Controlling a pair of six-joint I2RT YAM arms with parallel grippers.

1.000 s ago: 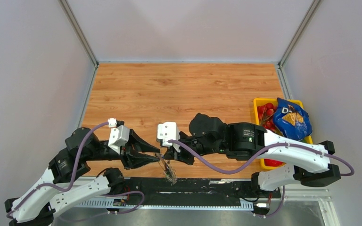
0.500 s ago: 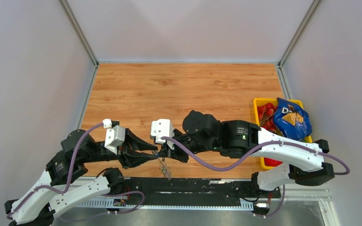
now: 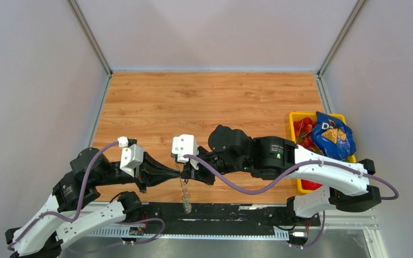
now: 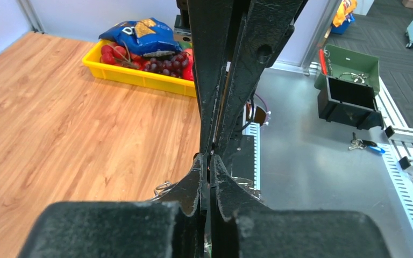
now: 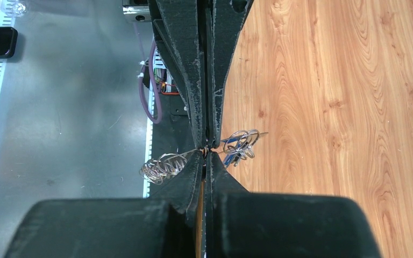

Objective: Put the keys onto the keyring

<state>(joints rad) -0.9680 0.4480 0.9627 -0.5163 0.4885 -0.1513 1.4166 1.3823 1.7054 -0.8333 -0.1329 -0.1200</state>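
Top view: keyring (image 3: pixel 184 194) dangles under the spot where left gripper (image 3: pixel 175 169) and right gripper (image 3: pixel 182 167) meet tip to tip; too small to sort into parts.

Right wrist view: silver coils (image 5: pixel 164 165) left of the jaws, ring bunch (image 5: pixel 240 144) with a blue streak right of them. The stretch between is buried in the closed pads. Whether the left pair bites the wire too: cannot tell.

Left wrist view: only slivers of ring beside the jaws; right gripper's fingers cut off by the top edge. Loose key bunch (image 4: pixel 361 144) far right of the jaws, too small to count.

Yellow tray (image 3: pixel 296 114): near end hidden under the right arm.
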